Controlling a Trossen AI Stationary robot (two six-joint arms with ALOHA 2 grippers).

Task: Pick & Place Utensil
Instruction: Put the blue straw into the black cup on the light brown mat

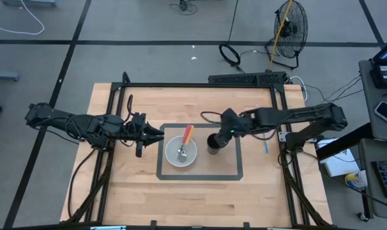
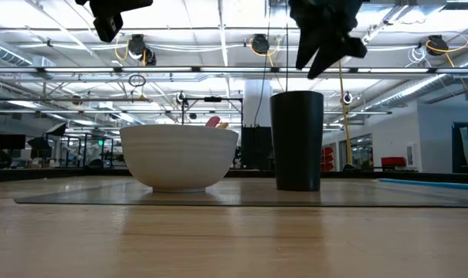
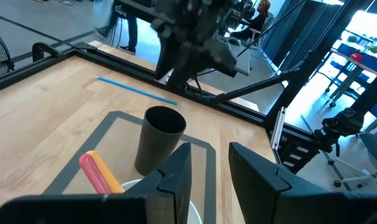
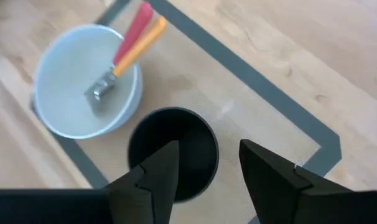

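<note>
Two arms over a grey mat with a bowl and a cup.

On the wooden worktop (image 1: 117,198), the left gripper (image 1: 156,135) hovers just left of the white bowl (image 1: 181,152), its fingers (image 3: 176,177) spread with nothing between them. The bowl sits on the left half of the grey mat (image 1: 230,174) and holds two utensils (image 1: 186,140), one with a red handle and one with an orange handle, their handles leaning on the far rim side by side. Just right of the bowl stands the black cup (image 1: 214,143), upright and apart from the bowl. The right gripper (image 1: 227,133) hangs above the cup, its fingers (image 4: 160,171) spread and empty. Farther right, off the mat, a thin blue straw (image 1: 265,146) lies on the worktop.
</note>
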